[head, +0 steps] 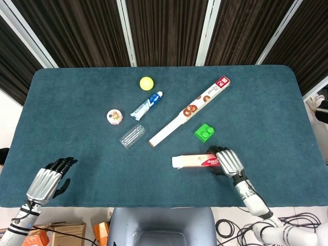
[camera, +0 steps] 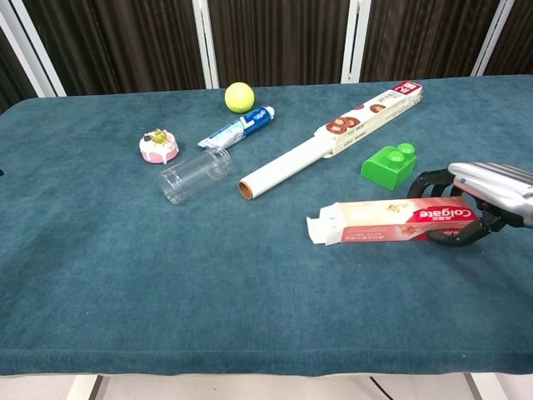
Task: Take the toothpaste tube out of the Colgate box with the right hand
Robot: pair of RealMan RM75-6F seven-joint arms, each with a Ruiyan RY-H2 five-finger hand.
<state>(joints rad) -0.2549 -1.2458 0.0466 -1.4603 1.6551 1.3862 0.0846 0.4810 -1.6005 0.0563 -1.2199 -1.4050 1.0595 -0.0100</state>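
The Colgate box (head: 192,162) (camera: 379,223) lies flat near the table's front right, its flap open at the left end. No tube shows in that opening. My right hand (head: 229,162) (camera: 483,193) is wrapped round the box's right end, with the fingers (camera: 423,180) curled over the far side and the thumb under the near side. My left hand (head: 47,182) hovers at the front left corner, fingers apart, holding nothing. Only a fingertip of it shows in the chest view.
A green brick (head: 205,132) (camera: 389,163) sits just behind the box. Further back lie a long wrap box (head: 190,110) (camera: 333,142), a blue-white toothpaste tube (head: 146,105) (camera: 238,129), a clear cup (head: 132,136) (camera: 196,175), a pink cake toy (head: 115,117) (camera: 158,146) and a yellow ball (head: 146,83) (camera: 239,97).
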